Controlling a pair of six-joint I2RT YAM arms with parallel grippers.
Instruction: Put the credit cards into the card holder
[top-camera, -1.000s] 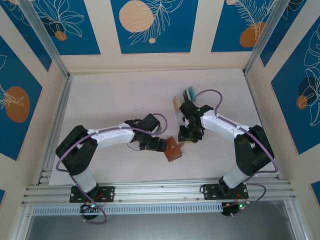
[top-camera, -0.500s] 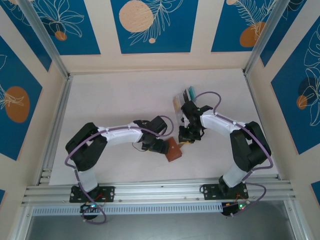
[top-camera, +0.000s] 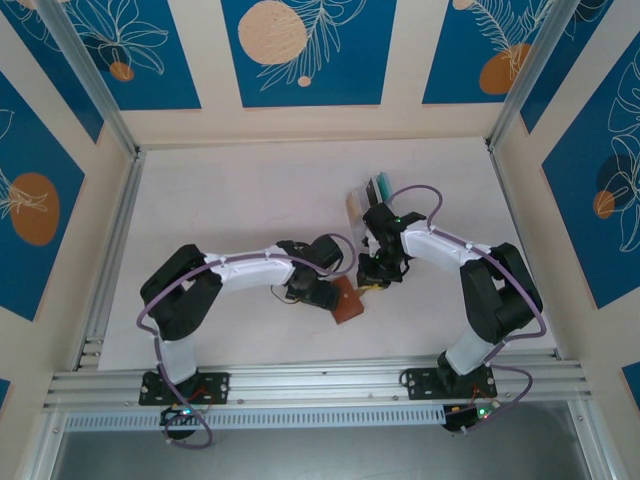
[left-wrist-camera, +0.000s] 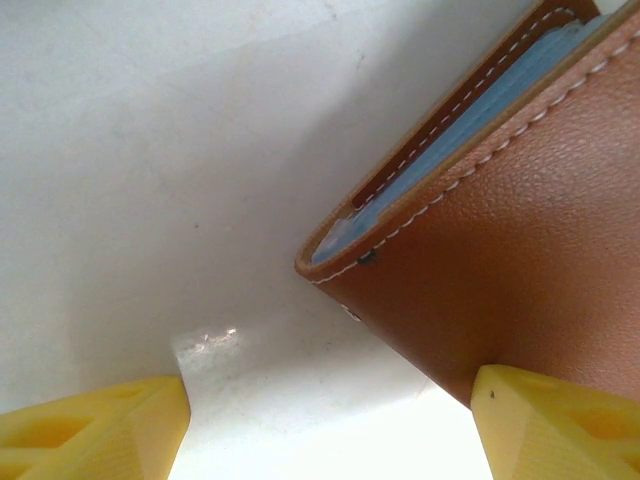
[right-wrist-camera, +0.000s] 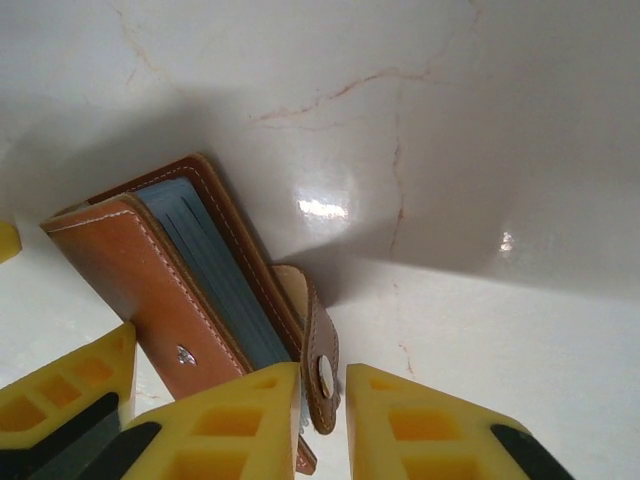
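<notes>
The card holder (top-camera: 347, 300), a brown leather wallet with blue-grey pockets, lies partly open on the white table between the two arms. In the right wrist view its snap tab (right-wrist-camera: 323, 375) sits between the yellow fingers of my right gripper (right-wrist-camera: 322, 385), which is still partly open. My left gripper (left-wrist-camera: 330, 400) stands open and wide at the wallet's left side (left-wrist-camera: 520, 260); the leather touches its right finger (left-wrist-camera: 560, 425). Credit cards (top-camera: 378, 187) stand on edge in a clear rack behind the right gripper (top-camera: 368, 283). The left gripper (top-camera: 325, 295) is just left of the wallet.
The clear slotted rack (top-camera: 362, 215) stands right behind the right wrist. Aluminium rails (top-camera: 115, 240) border the table on the left and along the near edge. Bare white tabletop spreads to the far left and far right.
The left arm has reached further right, bringing its open gripper up against the wallet. The right gripper has narrowed around the snap tab and shifted slightly left.
</notes>
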